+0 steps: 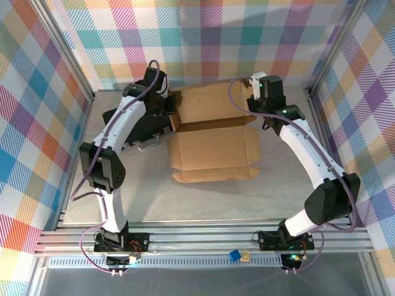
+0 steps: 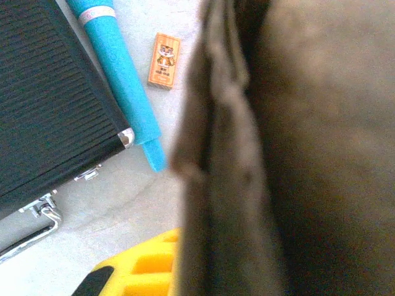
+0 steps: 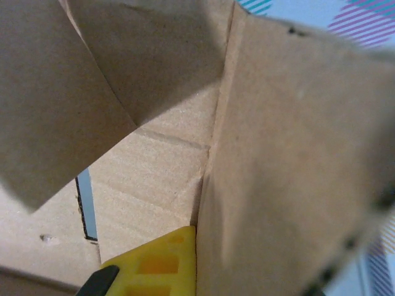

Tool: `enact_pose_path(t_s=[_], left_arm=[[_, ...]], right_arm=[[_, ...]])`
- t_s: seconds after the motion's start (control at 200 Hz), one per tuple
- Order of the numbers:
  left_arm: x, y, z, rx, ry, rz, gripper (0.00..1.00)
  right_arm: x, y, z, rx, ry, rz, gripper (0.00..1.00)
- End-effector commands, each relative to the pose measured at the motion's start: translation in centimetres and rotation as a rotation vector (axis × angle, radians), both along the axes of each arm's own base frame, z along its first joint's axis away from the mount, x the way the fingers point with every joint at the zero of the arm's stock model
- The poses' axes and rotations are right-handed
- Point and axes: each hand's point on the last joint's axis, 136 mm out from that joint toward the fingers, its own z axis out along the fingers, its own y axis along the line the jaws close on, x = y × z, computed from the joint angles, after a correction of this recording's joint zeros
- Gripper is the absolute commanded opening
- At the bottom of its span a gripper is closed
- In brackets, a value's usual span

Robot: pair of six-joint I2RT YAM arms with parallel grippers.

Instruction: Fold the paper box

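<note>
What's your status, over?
Left gripper shut on paper box, left wall. Right gripper shut on right wall. Near panel flat. Black case close beside left side.

Brown die-cut corrugated cardboard paper box (image 1: 213, 151), half-formed, at centre of tabletop, shading toward 12 o'clock. Near panel lies flat, inner face up. Narrow strip with notched tabs (image 1: 216, 174) runs along its 6 o'clock edge, also flat. Short side flaps at 3 and 9 o'clock, close to flat. Far panel (image 1: 210, 105) at 12 o'clock joins along a crease and looks lifted; angle unclear. Right wrist view: two walls meet at an upright corner fold (image 3: 210, 154), with a loose flap slanting across above. Left wrist view: cardboard edge (image 2: 210, 160) close, dark, blurred.
</note>
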Motion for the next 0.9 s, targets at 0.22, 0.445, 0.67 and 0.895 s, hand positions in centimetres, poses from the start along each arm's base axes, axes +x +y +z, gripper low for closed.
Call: enact_pose_path(t_s=[0.22, 0.445, 0.67, 0.895], left_arm=[[-0.3, -1.1, 0.6, -0.053, 0.027, 0.004, 0.0], [-0.4, -1.1, 0.8, -0.054, 0.029, 0.007, 0.0], [-0.3, -1.3, 0.7, -0.063, 0.036, 0.006, 0.0], [-0.4, -1.2, 0.7, -0.058, 0.038, 0.011, 0.0]], right_arm=[[0.8, -1.0, 3.2, -0.206, -0.164, -0.385, 0.0], [0.5, 0.7, 3.2, -0.173, -0.171, -0.452, 0.0], [0.6, 2.0, 3.0, -0.168, -0.157, -0.454, 0.0], [0.4, 2.1, 3.8, -0.127, -0.153, -0.459, 0.05]])
